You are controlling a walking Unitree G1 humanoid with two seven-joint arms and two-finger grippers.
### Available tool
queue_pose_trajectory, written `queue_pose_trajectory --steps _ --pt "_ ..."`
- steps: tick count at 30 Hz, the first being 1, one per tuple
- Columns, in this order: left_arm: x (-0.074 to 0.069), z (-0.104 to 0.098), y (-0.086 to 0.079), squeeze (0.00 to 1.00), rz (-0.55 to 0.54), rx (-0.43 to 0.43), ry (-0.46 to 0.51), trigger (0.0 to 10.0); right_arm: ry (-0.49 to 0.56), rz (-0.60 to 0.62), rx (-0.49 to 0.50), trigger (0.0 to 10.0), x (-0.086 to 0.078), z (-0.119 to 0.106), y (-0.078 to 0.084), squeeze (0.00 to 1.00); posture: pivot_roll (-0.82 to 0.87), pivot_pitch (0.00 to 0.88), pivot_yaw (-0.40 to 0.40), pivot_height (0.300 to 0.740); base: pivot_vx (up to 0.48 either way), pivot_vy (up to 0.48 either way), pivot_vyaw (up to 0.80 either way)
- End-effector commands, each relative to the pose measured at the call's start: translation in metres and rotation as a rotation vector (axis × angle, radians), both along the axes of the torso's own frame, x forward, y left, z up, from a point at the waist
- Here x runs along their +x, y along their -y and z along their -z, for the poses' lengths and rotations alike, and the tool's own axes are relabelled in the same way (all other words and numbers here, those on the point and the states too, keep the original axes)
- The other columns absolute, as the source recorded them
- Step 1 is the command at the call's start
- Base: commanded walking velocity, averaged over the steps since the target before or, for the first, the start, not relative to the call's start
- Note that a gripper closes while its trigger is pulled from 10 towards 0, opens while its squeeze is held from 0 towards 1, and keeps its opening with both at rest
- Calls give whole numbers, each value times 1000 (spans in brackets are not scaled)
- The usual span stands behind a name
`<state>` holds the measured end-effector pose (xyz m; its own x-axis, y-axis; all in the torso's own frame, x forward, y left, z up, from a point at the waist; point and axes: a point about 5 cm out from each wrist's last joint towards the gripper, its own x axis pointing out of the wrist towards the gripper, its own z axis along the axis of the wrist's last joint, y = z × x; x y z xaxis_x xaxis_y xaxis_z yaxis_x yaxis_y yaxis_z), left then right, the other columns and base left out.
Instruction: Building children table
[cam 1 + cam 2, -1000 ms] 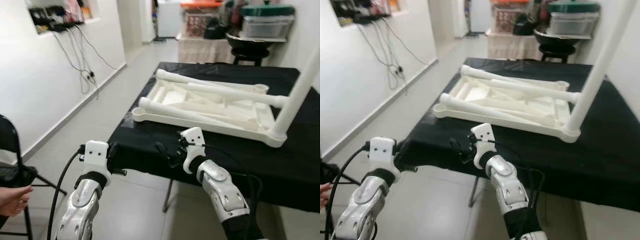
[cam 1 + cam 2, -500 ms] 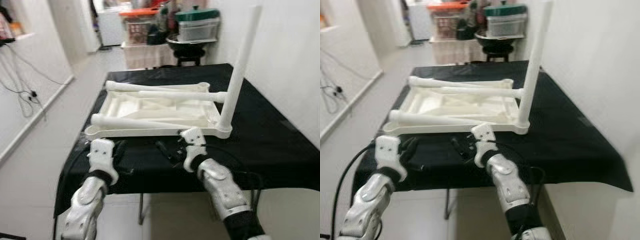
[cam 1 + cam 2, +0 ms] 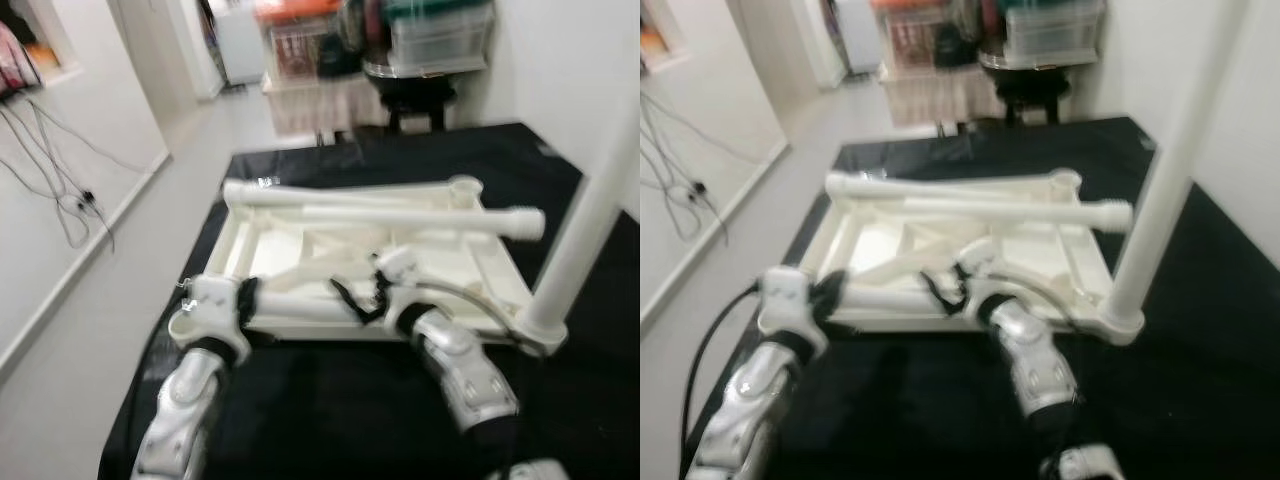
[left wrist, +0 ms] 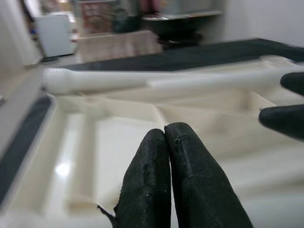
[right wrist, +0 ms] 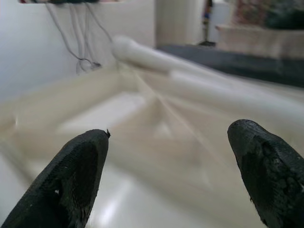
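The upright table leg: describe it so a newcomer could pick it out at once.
Find the table draped in black cloth; on it lies a white plastic tabletop, upside down. At its near right corner one white leg stands screwed in. It alone points up; the other legs lie flat across the tabletop.

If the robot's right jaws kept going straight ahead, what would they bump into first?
Probably the upside-down white table top. The right gripper has its jaws open and points into the ribbed underside, with a loose white leg lying farther along. Blur makes the depth uncertain.
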<state>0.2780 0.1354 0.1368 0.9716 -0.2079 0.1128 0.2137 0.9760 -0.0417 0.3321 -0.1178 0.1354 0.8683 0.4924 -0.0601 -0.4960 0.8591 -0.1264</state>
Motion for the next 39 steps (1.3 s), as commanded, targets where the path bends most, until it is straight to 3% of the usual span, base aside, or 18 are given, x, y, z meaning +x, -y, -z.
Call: queue_pose_trajectory --steps 1,6,10,12,15,17,18,21,24,25,28,39 --pt "-1 3 -9 0 -25 21 -12 10000 53 -72 4 10000 2 -15 -15 0 -84 0 62 740 401 0 0" --pt "-3 0 -1 0 31 9 -4 10000 134 -167 -66 10000 12 -47 -13 0 -81 0 58 740 145 0 0" --pt "-9 4 8 0 99 49 -32 10000 199 -301 -234 10000 16 -77 -9 0 -77 0 51 740 0 0 0" --pt "-12 6 11 0 104 50 -43 10000 159 -314 -354 10000 21 -85 -1 0 -72 6 41 740 0 0 0" --pt "-14 8 11 0 106 42 -63 10000 160 -361 -431 10000 24 -98 3 0 -71 10 36 740 0 0 0" --pt "-17 12 12 0 111 39 -88 10000 119 -429 -568 10000 28 -113 11 0 -68 18 24 740 0 0 0" --pt "-17 12 12 0 111 39 -88 10000 119 -429 -568 10000 28 -113 11 0 -68 18 24 740 0 0 0" --pt "-24 18 16 0 156 89 -120 10000 -54 -467 -802 10000 38 -121 25 0 -61 25 8 740 0 0 0" --pt "-27 20 16 0 170 128 -132 10000 -202 -443 -929 10000 48 -116 36 0 -62 34 -1 740 0 0 0" --pt "-27 20 16 0 170 128 -132 10000 -202 -443 -929 10000 48 -116 36 0 -62 34 -1 740 0 0 0" --pt "-30 20 17 0 171 127 -136 10000 -347 -357 -1004 10000 59 -106 50 0 -63 44 -8 740 0 0 0" --pt "-36 17 19 0 169 120 -137 10000 -466 -67 -1054 10000 71 -87 76 0 -47 64 -13 740 0 0 0"
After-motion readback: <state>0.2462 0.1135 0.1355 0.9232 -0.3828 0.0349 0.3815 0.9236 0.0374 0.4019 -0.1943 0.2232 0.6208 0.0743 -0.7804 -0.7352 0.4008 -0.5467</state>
